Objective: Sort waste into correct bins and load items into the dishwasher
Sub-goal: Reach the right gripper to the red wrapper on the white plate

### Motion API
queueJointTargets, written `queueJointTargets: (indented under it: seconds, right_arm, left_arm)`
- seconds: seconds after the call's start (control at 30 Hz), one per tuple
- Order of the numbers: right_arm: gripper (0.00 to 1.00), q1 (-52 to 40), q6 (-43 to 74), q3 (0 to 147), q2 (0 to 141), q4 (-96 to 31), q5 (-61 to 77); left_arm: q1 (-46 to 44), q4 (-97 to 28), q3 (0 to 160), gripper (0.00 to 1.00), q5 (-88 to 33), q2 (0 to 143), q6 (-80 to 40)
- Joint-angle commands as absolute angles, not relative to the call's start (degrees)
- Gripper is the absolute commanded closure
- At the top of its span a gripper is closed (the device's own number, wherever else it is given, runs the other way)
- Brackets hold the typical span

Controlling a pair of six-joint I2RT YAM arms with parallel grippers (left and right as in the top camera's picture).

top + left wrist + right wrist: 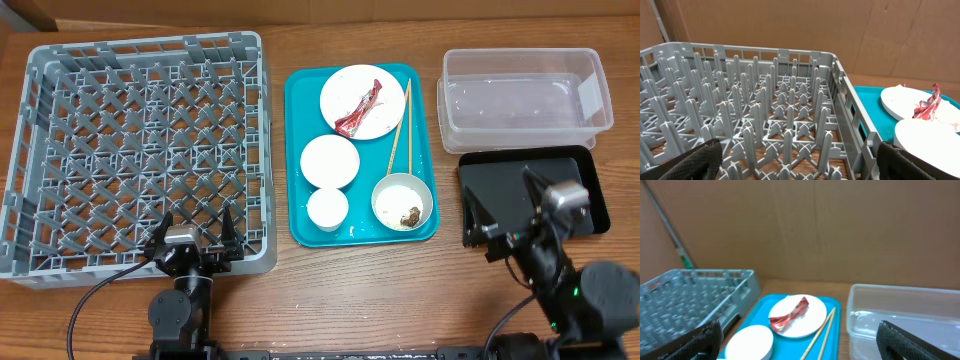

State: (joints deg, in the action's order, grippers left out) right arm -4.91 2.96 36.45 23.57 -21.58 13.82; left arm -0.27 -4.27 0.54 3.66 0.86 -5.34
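Overhead view, stock as it stands: the task is judged not yet started, with every item unsorted. Dish rack (pixel 140 40), left: grey, lattice floor, open-grid walls, largest piece on the table, nothing loaded. Teal tray (pixel 296 150), centre, just right of the rack, carries all the work. Large plate (pixel 345 85), far end of the tray, white. Wrapper (pixel 358 110), crumpled red-and-silver, lies on that plate. Chopsticks (pixel 400 130), thin pale wood, lie along the tray's right side, their near ends reaching the bowl. Small plate (pixel 329 161), mid-tray, left, clean-looking. Small cup (pixel 327 207), near left corner. Bowl (pixel 390 195), near right corner, holds the brown food lump (pixel 409 217). Loose rice is too small to make out. Clear tub (pixel 520 52), far right, has nothing visible inside. Black tray (pixel 580 170), just near of the tub, is bare. Left gripper (pixel 195 222): fingers spread wide, holding nothing, over the rack's near wall. Right gripper (pixel 498 183): fingers spread wide, holding nothing, over the black tray's left part. Outstanding: wrapper and food to the bins, all dishes and chopsticks to the rack.
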Motion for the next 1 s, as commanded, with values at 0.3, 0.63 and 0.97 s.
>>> queueJointTargets:
  seconds: [0.3, 0.63, 0.97]
  right_arm:
    - [0.00, -4.82, 2.98, 65.78, 52.03, -39.42, 21.65]
    - [0.00, -6.68, 2.98, 89.34, 75.79, -56.10, 23.66]
    - [0.00, -9.10, 2.96, 100.99, 92.31, -58.22, 28.08]
  left_arm:
    - [0.08, -4.19, 0.27, 0.00, 3.16, 0.27, -3.81]
    - [0.08, -4.19, 0.27, 0.00, 3.16, 0.27, -3.79]
    - [0.08, -4.19, 0.27, 0.00, 3.16, 0.27, -3.81]
